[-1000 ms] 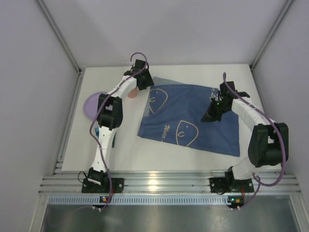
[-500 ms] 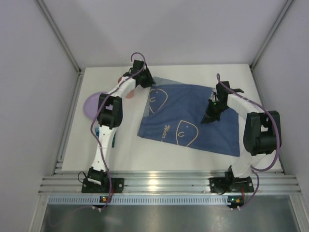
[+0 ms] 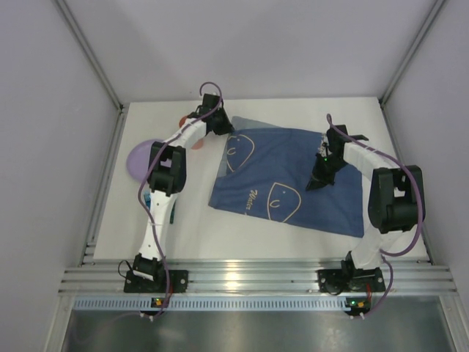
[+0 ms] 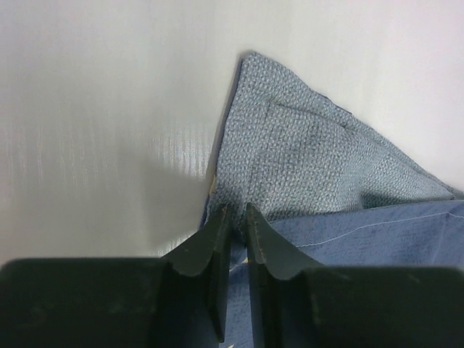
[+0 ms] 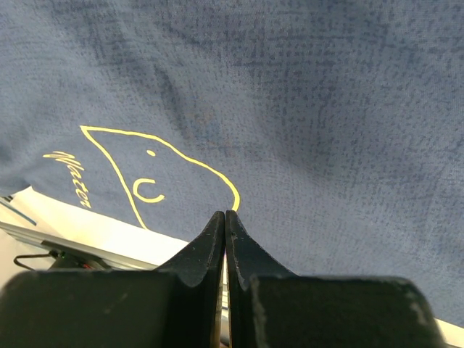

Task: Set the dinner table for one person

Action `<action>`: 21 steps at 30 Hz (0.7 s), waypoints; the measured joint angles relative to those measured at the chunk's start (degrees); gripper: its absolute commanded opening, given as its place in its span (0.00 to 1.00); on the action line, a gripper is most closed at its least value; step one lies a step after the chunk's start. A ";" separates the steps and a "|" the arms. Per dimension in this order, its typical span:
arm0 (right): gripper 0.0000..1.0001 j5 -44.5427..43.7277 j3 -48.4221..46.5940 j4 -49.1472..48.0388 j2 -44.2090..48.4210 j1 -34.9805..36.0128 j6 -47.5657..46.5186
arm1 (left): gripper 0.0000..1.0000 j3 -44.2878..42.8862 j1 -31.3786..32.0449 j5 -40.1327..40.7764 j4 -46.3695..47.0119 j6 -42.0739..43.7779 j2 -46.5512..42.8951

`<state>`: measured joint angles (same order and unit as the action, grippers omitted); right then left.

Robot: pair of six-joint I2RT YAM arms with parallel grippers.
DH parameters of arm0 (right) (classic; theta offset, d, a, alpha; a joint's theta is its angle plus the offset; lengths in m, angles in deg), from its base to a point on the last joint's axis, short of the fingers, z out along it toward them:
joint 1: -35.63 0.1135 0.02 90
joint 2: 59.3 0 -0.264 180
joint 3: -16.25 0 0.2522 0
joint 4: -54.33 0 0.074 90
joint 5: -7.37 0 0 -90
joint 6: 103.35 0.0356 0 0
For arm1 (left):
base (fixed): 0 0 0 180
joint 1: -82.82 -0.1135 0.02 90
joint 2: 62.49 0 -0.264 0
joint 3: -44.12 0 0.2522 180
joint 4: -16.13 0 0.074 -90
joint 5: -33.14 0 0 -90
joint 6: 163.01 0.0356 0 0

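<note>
Little changed, left tool [image 4: 233, 212] pinching cloth [image 3: 286, 165]

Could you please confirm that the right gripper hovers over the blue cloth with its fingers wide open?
Not quite: the right gripper is over the blue cloth, but its fingers are closed together, not wide open, as the right wrist view shows.

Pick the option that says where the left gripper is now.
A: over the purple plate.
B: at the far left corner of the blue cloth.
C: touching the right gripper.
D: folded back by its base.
B: in the left wrist view the left gripper has its tips at a turned-over corner of the blue cloth, and the top view places that corner at the cloth's far left.
</note>
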<state>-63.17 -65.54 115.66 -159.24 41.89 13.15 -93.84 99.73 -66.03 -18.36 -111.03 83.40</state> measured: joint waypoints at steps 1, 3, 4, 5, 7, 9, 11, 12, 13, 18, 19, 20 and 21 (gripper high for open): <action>0.00 -0.07 0.00 0.00 0.00 0.00 0.00 | 0.09 0.24 0.00 0.02 0.13 0.22 -0.11; 0.00 -0.22 0.02 0.00 0.00 0.00 -0.02 | 0.00 0.66 0.00 0.07 0.39 0.39 -0.15; 0.00 -0.39 0.07 0.00 0.00 0.00 -0.09 | 0.00 0.76 0.00 0.02 0.50 0.55 -0.22; 0.00 -0.46 0.09 0.00 0.00 0.00 -0.17 | 0.00 0.92 0.00 0.04 0.61 0.68 -0.28; 0.00 -0.68 0.09 0.00 0.00 0.00 -0.39 | 0.00 1.01 0.02 0.11 0.68 0.72 -0.37; 0.00 -0.96 0.11 0.00 0.00 0.00 -0.50 | 0.00 1.07 0.02 0.13 0.70 0.74 -0.44; 0.00 -1.14 0.13 0.00 0.00 0.00 -0.55 | 0.00 1.09 0.02 0.22 0.66 0.76 -0.52; 0.00 -1.25 0.15 0.00 0.00 0.00 -0.57 | 0.00 1.09 0.02 0.22 0.57 0.87 -0.63; 0.00 -1.36 0.22 -0.02 0.00 0.00 -0.57 | 0.00 1.11 0.02 0.35 0.48 1.05 -0.68; 0.00 -1.55 1.92 -0.22 0.00 0.00 -0.57 | 0.00 0.39 0.24 1.20 -0.57 2.93 -0.92; 0.00 -1.60 2.32 -0.24 0.00 0.00 -0.59 | 0.00 0.13 0.31 1.42 -0.70 3.34 -1.05; 0.00 -1.62 2.80 -0.33 0.00 0.00 -0.59 | 0.00 -0.11 0.35 1.60 -0.72 3.65 -1.20; 0.00 -1.64 3.10 -0.28 0.00 0.00 -0.57 | 0.00 -0.35 0.39 1.66 -0.72 3.85 -1.33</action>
<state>-64.81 -62.44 115.38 -159.24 41.89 12.59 -94.19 100.12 -64.37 -19.09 -107.18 82.06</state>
